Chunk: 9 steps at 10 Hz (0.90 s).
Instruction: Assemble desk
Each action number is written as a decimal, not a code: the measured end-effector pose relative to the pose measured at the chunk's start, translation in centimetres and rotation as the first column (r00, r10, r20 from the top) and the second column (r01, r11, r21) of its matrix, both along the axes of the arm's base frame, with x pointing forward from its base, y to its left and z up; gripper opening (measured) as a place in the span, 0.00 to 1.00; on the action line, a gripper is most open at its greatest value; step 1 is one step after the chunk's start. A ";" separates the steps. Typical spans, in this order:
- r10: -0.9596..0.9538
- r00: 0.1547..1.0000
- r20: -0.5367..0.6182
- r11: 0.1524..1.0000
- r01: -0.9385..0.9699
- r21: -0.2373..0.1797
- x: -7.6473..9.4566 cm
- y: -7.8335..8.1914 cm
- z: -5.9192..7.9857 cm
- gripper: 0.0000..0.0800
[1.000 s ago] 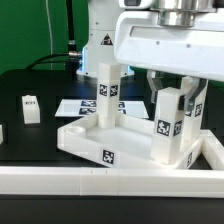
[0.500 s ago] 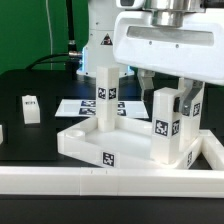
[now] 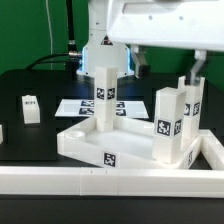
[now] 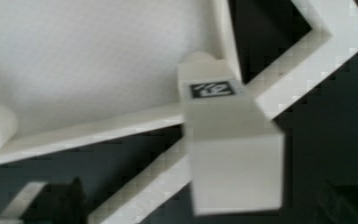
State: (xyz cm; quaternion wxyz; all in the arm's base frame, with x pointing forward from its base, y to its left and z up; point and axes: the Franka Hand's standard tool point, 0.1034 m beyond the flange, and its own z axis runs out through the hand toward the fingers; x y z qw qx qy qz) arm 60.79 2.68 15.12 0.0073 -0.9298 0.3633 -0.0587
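The white desk slab [image 3: 85, 142] lies with its raised rim up on the black table. One tagged square leg [image 3: 107, 92] stands in its back socket. A second leg [image 3: 170, 125] stands at the exterior view's right, with a third leg [image 3: 191, 112] just behind it. My gripper [image 3: 167, 62] is open and empty, raised above the second leg and not touching it. In the wrist view I look down on that leg [image 4: 229, 135] and the slab rim [image 4: 282, 75], with my dark fingers on either side of it.
A loose white leg [image 3: 30, 108] lies on the table at the exterior view's left. The marker board [image 3: 72, 106] lies behind the slab. A long white rail [image 3: 100, 183] runs along the front. The robot base stands at the back.
My gripper has let go of the right leg and lifted straight up off it. The leg stays standing in the slab.
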 end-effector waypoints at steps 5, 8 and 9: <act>0.049 0.999 0.003 0.999 -0.049 -0.013 -0.2 -0.6 -0.4 0.81; 0.249 0.968 0.018 0.967 -0.248 -0.054 -3.3 -4.8 -1.2 0.81; 0.302 0.953 0.019 0.950 -0.300 -0.083 -4.5 -7.2 -2.2 0.81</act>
